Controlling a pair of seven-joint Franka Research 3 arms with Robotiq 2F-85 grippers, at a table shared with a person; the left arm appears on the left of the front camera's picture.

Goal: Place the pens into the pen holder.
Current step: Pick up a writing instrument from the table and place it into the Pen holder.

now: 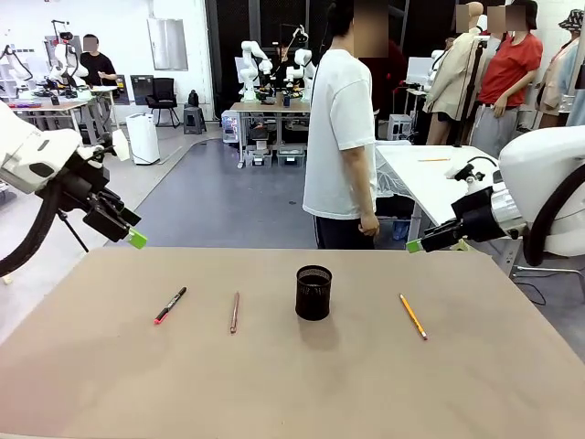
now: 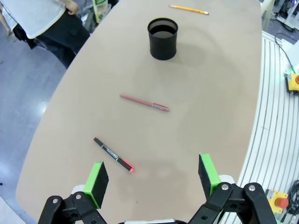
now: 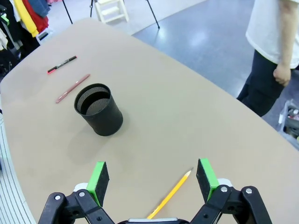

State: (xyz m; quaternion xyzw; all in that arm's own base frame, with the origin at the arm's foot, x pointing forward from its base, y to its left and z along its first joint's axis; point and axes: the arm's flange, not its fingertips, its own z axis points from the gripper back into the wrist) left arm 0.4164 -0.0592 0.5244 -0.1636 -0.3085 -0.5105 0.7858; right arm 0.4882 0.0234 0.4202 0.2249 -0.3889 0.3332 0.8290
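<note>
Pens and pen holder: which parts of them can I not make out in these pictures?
- Front view: the bottom inside the pen holder is hidden by its own near wall.
- Right wrist view: the back end of the yellow pencil is hidden behind the body of the right gripper.
- Left wrist view: the print on the black pen is too small to read.
</note>
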